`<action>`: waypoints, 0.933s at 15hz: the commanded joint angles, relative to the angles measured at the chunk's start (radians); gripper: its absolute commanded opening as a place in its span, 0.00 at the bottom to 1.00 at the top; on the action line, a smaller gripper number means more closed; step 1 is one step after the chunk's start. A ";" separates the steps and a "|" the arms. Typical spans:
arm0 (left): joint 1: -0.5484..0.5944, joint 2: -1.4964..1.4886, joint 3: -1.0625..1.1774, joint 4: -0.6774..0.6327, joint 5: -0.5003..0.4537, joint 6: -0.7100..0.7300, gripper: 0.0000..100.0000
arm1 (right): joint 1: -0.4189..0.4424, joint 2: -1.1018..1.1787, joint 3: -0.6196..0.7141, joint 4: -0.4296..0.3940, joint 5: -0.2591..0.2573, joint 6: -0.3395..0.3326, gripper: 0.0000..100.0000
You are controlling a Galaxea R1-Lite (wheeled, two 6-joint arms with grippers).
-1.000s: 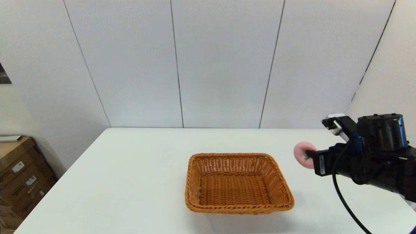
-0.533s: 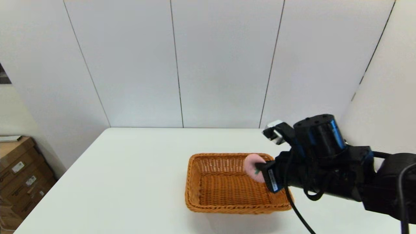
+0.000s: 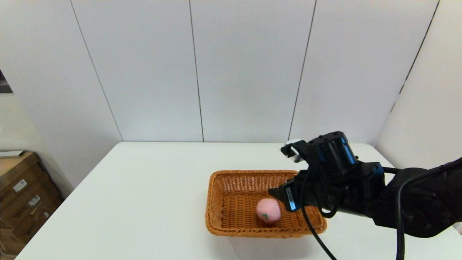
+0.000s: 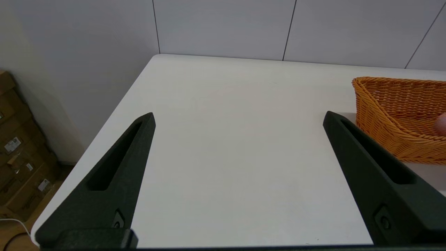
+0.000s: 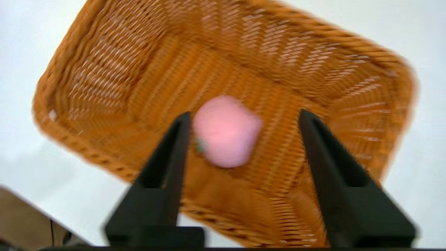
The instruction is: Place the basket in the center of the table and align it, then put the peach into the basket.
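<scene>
Peach (image 3: 268, 211) is out of our right gripper (image 5: 244, 118): half a second ago it was pinched above the far right part of the wicker basket (image 3: 216, 202), now it lies on the woven floor, lower centre of the head frame. In the right wrist view our fingers are spread, hovering above the fruit, which sits in the gap nearer one finger; contact can't be confirmed through the blur. We judge the drop done and the task effectively complete, since the peach is in the basket, which sits about mid-table (image 3: 144, 187) and square to the near edge. Left gripper (image 4: 237, 146) is parked over the left side of the table, fingers wide apart, holding nothing. Surface is plain white and matte. Room: pale panelled wall behind, cardboard boxes (image 3: 21, 195) at lower left of the head frame.
</scene>
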 commanded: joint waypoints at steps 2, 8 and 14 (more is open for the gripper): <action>0.000 0.000 0.000 0.000 0.001 -0.002 1.00 | -0.078 -0.329 0.047 0.007 -0.027 -0.011 1.00; 0.000 0.000 0.000 0.000 0.001 -0.003 1.00 | -0.201 -0.872 0.201 0.226 -0.153 -0.221 1.00; 0.000 0.000 0.000 0.000 0.001 -0.003 1.00 | -0.537 -1.334 0.486 0.242 -0.146 -0.255 1.00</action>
